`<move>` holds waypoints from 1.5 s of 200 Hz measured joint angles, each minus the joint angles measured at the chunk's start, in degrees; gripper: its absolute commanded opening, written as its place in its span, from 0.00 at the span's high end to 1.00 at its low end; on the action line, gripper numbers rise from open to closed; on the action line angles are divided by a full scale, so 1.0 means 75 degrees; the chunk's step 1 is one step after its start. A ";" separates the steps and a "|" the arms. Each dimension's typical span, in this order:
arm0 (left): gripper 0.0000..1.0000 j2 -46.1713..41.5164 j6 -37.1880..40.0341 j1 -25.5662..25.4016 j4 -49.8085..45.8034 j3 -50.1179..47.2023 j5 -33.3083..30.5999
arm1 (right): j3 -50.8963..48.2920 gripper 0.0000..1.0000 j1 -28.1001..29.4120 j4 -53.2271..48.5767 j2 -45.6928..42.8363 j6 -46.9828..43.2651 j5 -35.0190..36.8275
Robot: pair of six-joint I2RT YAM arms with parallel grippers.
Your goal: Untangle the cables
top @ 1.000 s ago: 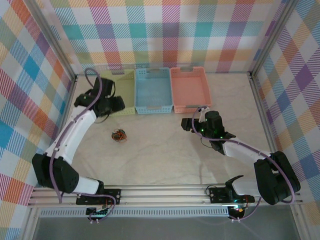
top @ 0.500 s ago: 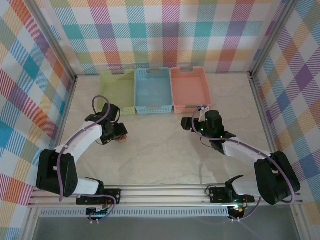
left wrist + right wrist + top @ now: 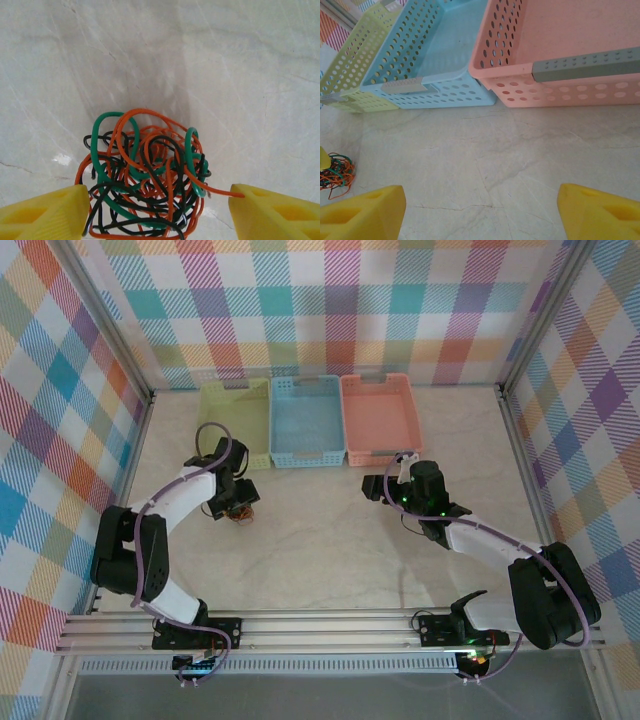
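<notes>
- Find the cables point(image 3: 145, 175), orange-red, green and black, knotted into one small ball on the worktop point(image 3: 225, 60), toward 9 o'clock in the top view and well apart from the baskets point(image 3: 445, 92) at 12.
- See the left pincer point(image 3: 157, 192) right over that ball, spread wide with the tangle between, clamping nothing; probably placed there to close on a strand.
- Note one orange end poking toward 3 o'clock, at or just beside a yellow finger point(image 3: 270, 210).
- See the right pincer point(image 3: 480, 192) spread apart too and empty, raised over bare worktop, likely waiting for a second strand.
- Judge separation not yet begun.
</notes>
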 measured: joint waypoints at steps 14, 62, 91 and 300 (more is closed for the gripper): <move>0.33 0.0073 -0.0003 0.0000 -0.0023 0.0000 -0.0029 | 0.0000 0.20 0.0000 -0.0003 0.0009 0.0000 0.0000; 0.56 0.0364 0.0009 0.0000 0.0000 0.0003 0.0038 | 0.0000 0.19 0.0000 -0.0006 0.0085 0.0000 0.0003; 0.61 0.0364 0.0035 -0.0032 0.0003 0.0003 0.0131 | 0.0000 0.19 0.0000 -0.0006 0.0087 0.0000 0.0023; 0.39 0.2098 0.1690 -0.2824 0.1072 0.1818 0.2763 | 0.0006 0.19 0.0000 0.0000 0.0603 -0.0038 0.0210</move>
